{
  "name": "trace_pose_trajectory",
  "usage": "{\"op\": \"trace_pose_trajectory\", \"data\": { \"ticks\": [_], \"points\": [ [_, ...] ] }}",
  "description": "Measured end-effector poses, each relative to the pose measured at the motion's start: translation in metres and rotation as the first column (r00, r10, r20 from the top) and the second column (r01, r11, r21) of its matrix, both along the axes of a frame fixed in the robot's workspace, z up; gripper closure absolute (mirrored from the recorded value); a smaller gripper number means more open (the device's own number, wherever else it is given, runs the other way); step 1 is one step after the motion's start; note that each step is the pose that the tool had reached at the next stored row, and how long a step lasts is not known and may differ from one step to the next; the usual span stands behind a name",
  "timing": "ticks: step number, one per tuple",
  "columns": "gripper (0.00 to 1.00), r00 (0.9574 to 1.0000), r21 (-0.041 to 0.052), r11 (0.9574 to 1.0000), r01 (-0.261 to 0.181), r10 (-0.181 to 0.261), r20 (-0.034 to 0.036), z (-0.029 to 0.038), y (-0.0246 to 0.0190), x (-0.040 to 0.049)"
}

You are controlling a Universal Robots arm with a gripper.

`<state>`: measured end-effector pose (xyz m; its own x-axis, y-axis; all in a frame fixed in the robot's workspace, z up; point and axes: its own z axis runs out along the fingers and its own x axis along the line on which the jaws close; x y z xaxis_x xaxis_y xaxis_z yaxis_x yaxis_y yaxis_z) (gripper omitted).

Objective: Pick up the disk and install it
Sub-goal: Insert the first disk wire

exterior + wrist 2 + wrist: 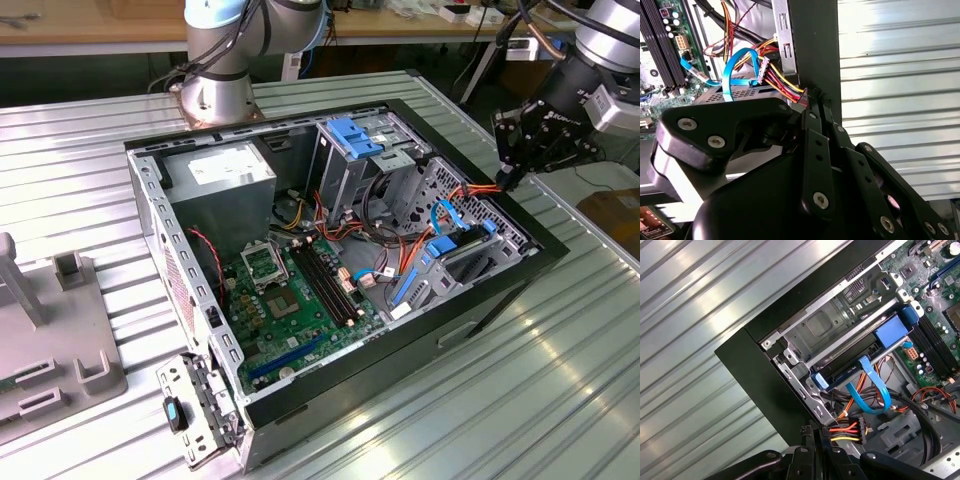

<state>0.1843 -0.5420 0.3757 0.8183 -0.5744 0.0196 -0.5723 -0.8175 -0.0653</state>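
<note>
Tool, black linkage fingers closed on a multicoloured wire connector, hovers at the open case's black rim over ribbed metal counter, beside the blue-framed disk seated in its steel bay.

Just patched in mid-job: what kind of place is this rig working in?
Likely a robotics lab bench set up for PC assembly: an open computer case on a ribbed metal table, with wooden workbenches behind.
</note>
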Motion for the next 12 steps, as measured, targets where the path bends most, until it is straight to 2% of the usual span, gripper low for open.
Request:
{"op": "trace_pose_trajectory", "data": {
  "ticks": [2,5,12],
  "points": [
    [0.84,1.0000,0.0010,1.0000,0.006,-0.006,0.0001,-0.0034,-0.0008,-0.0005],
    [0.84,0.9991,0.0009,0.9991,0.042,-0.042,0.0000,-0.0051,-0.0008,-0.0004],
    [0.84,0.9990,0.0010,0.9990,0.045,-0.045,0.0000,-0.0052,-0.0008,-0.0004]
  ]
}}
